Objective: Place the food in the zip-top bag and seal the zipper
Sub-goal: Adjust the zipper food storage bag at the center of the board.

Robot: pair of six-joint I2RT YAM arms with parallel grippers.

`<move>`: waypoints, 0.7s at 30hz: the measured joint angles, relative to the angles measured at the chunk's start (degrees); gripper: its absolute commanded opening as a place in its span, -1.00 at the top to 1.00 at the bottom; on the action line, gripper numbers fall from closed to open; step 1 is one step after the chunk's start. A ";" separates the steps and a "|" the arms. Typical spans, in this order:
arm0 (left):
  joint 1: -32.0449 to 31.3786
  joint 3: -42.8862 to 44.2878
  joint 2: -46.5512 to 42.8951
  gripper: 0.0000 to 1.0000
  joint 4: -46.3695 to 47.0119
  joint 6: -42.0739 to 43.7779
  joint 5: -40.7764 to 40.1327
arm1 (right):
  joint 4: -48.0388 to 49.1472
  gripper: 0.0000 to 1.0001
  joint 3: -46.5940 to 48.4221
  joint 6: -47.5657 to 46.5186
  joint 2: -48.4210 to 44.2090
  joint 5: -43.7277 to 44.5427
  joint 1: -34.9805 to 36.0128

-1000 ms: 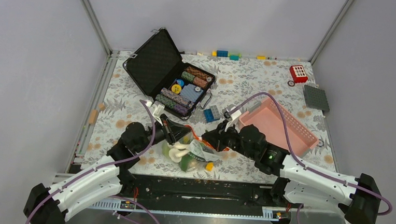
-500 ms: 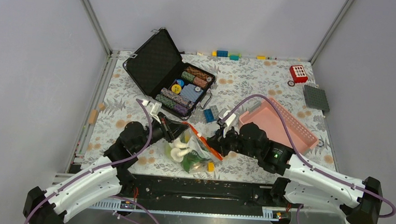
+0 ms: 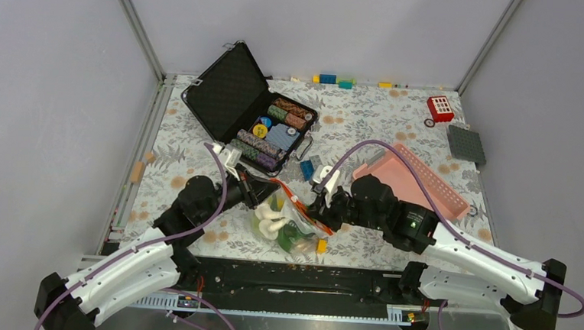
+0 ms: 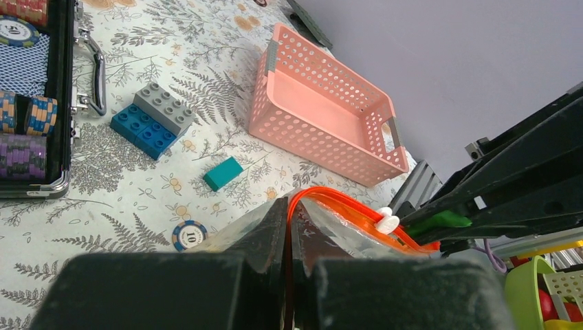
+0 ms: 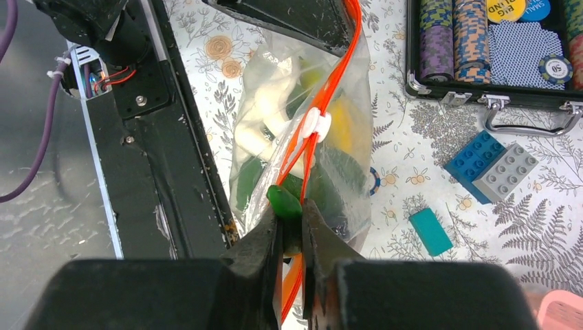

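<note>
Toy foods (image 5: pixel 269 113) are inside the clear floppy plastic bag (image 3: pixel 291 228).
My left end effector (image 4: pixel 287 214) and right end effector (image 5: pixel 292 218) pinch its orange-red zipper strip (image 5: pixel 335 79); white slider (image 5: pixel 316 124) midway, seal looks unfinished.

We look down from overhead; our 2 close wrist cameras face 3 and 9 o'clock, sharing the zipper (image 4: pixel 337 201).
</note>
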 measured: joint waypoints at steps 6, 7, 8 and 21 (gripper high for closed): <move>0.00 0.20 1.22 1.00 0.24 0.15 0.66 | -2.67 -0.10 0.55 -0.55 -1.38 0.13 0.11; 0.00 0.20 1.46 1.00 0.63 0.22 1.20 | -3.30 -0.13 0.55 -0.07 -1.53 0.85 0.15; 0.00 0.20 1.57 1.00 0.98 0.33 1.88 | -3.87 -0.16 0.55 0.20 -1.68 1.84 0.24; 0.00 0.17 1.53 1.00 3.91 4.55 13.44 | -4.96 -0.62 -0.31 11.43 -14.16 20.17 0.55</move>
